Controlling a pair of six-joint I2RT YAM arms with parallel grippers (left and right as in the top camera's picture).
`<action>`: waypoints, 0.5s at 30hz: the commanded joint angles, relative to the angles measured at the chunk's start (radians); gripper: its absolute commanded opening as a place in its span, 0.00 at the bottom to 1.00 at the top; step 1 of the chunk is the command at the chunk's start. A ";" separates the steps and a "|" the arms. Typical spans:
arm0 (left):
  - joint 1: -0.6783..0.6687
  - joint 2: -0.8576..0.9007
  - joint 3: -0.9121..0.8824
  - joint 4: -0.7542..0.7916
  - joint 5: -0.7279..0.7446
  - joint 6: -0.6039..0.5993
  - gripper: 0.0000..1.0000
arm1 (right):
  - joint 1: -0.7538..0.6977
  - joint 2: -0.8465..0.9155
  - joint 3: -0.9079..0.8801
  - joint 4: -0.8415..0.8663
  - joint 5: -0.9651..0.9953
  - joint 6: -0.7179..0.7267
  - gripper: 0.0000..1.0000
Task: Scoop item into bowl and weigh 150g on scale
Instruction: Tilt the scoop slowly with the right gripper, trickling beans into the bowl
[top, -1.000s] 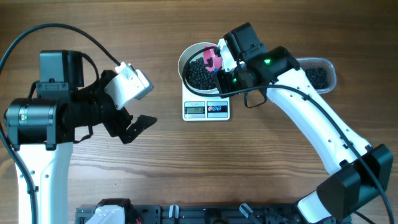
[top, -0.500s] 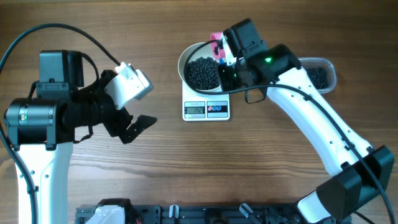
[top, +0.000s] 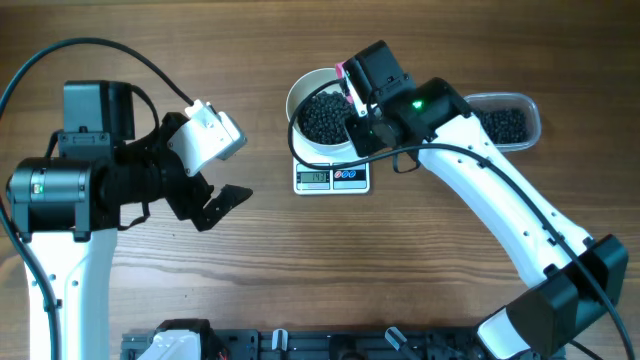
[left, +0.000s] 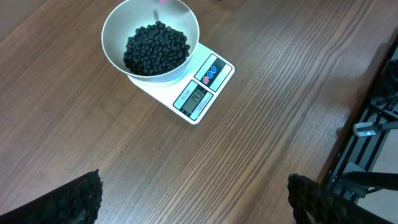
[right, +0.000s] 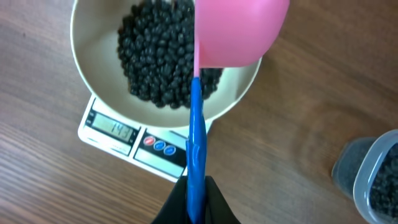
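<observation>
The white bowl (top: 309, 92) (left: 118, 34) (right: 93, 37) stands on the white scale (top: 332, 177) (left: 198, 96) (right: 118, 134) and holds a heap of the item, tiny black beads (top: 325, 116) (left: 155, 48) (right: 158, 59). My right gripper (top: 358, 92) (right: 196, 202) is shut on the blue handle of a pink scoop (right: 239, 28), whose cup hangs over the bowl's far rim. My left gripper (top: 222, 203) (left: 194, 202) is open over bare wood, well left of the scale, holding nothing.
A clear plastic tub (top: 507, 121) (right: 376, 177) with more black beads sits right of the bowl. A black rack (top: 330, 345) (left: 373, 124) runs along the table's near edge.
The right gripper swung the scoop up out of the bowl toward its far rim, then turned. The scoop's cup is no longer down among the beads. The left arm stayed still.
</observation>
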 joint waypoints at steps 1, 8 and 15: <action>0.007 -0.003 0.014 -0.001 0.000 0.016 1.00 | 0.015 0.037 0.016 -0.014 -0.054 -0.059 0.04; 0.007 -0.003 0.014 -0.001 0.000 0.016 1.00 | 0.026 0.050 0.016 -0.006 -0.007 -0.050 0.04; 0.007 -0.003 0.014 -0.001 0.000 0.016 1.00 | 0.031 0.054 0.022 0.006 0.035 -0.070 0.04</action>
